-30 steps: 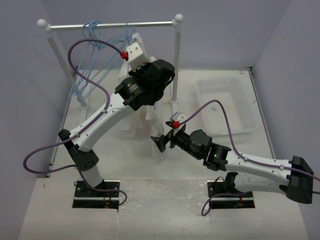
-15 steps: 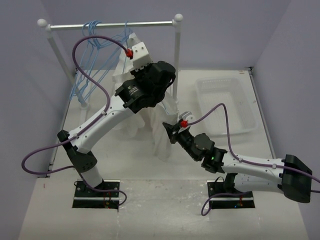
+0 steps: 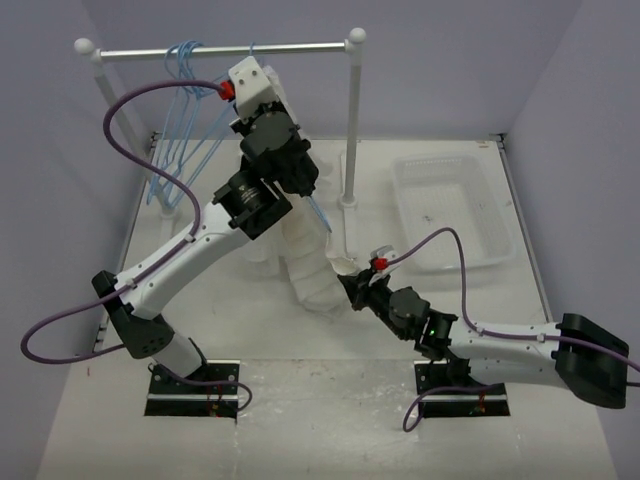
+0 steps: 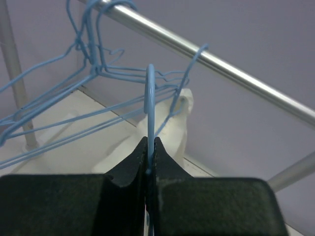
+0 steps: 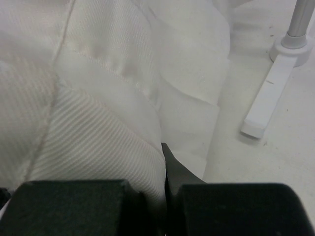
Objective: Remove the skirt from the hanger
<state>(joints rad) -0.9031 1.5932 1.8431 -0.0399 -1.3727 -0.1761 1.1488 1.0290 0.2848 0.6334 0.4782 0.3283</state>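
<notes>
White skirt [image 5: 98, 98] fills left and centre of view, cloth finely ribbed, with seams and soft folds. Right gripper [image 5: 166, 172] at near edge: black fingers [image 5: 170, 157] pressed together, pinching the skirt's right-hand edge, one dark tip showing past the cloth. Far right: metal post [image 5: 301, 19] seated in round white base [image 5: 293, 49], flat white foot [image 5: 266, 98] running nearward on the pale table [image 5: 275, 177], apart from the skirt.

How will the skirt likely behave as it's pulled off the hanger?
Probably floppy: the skirt drapes in soft folds below the hanger. Likely light, thin cloth bunching in the right tool. It may snag on the wire rather than slide.
</notes>
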